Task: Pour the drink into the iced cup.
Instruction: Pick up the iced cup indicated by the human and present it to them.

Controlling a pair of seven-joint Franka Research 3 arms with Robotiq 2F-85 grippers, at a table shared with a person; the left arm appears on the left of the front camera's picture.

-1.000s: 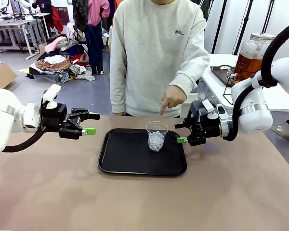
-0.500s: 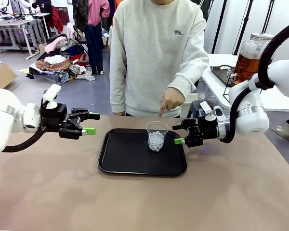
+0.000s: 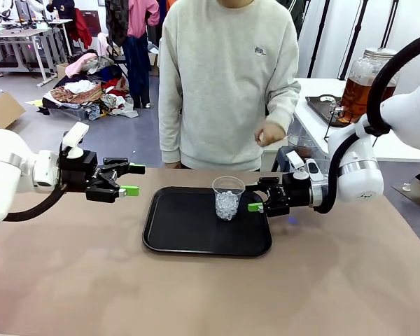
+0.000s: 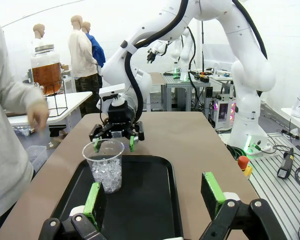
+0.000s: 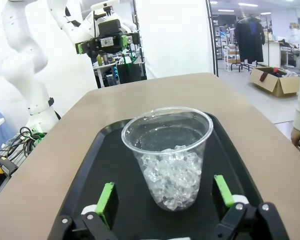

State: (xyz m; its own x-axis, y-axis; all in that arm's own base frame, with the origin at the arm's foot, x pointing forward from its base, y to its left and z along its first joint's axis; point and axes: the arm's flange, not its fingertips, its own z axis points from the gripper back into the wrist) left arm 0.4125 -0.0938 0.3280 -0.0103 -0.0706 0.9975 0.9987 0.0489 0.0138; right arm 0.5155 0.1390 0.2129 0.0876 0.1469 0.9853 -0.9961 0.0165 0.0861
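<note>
Front view: a clear plastic cup partly filled with crushed ice (image 3: pixel 228 198) is standing upright on the far right part of a black rectangular plastic tray (image 3: pixel 182 227). The tray is lying in the middle of the brown table (image 3: pixel 91 280), nearer its far edge. The right gripper (image 3: pixel 255 198) is hovering just beside the cup, on the side facing the table's right edge. Its green-padded fingers are spreading wide and pointing at the cup without touching it.

In the right wrist view, the cup (image 5: pixel 167 150) is sitting just ahead of the fingertips, in line with the gap of the spread right gripper (image 5: pixel 165 195).

The left gripper (image 3: pixel 134 179) is hanging above the table toward its left edge, well apart from the tray. Its fingers are also spreading wide, holding nothing.

The translucent amber-brown drink (image 3: pixel 359 96) is sitting in a big round glass jar with a metal lid (image 3: pixel 379 53), on a white side table beyond the far right corner.

The person's hand (image 3: pixel 269 133) is curling loosely in the air beyond the table's far edge.
</note>
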